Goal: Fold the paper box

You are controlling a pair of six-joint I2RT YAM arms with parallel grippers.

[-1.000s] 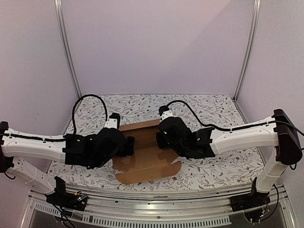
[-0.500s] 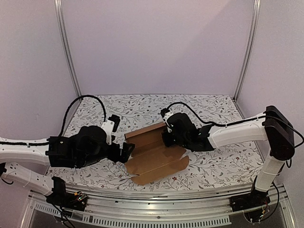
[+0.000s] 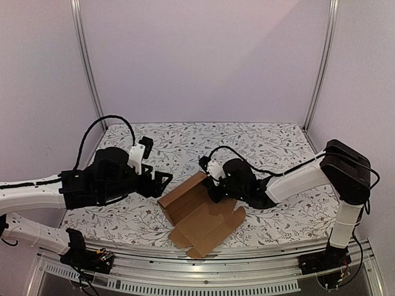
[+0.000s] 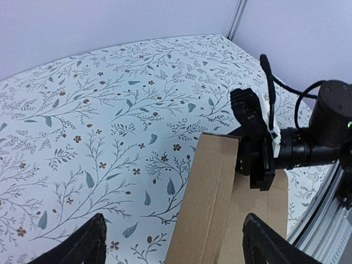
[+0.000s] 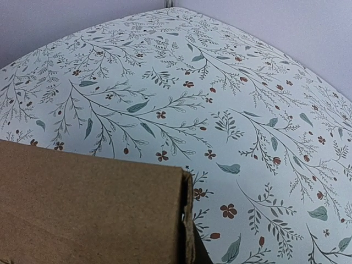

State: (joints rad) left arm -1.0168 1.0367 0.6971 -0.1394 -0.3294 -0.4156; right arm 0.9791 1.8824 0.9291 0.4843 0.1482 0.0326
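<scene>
Box (image 3: 200,217) lies at 4 o'clock from my open left claw (image 3: 162,185); right claw (image 3: 212,185) clenches its 12 o'clock edge

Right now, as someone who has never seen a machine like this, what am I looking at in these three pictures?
These are two robot arms bolted at the near edge of a flower-patterned table, each ending in a two-finger gripper. The wide picture is taken from above and behind them; the other two come from small cameras on each wrist. On the table lies the paper box, a brown cardboard sheet partly folded, with one panel raised. The right gripper is shut, apparently pinching that raised panel. The left gripper stands open near the sheet's left edge, holding nothing.
</scene>
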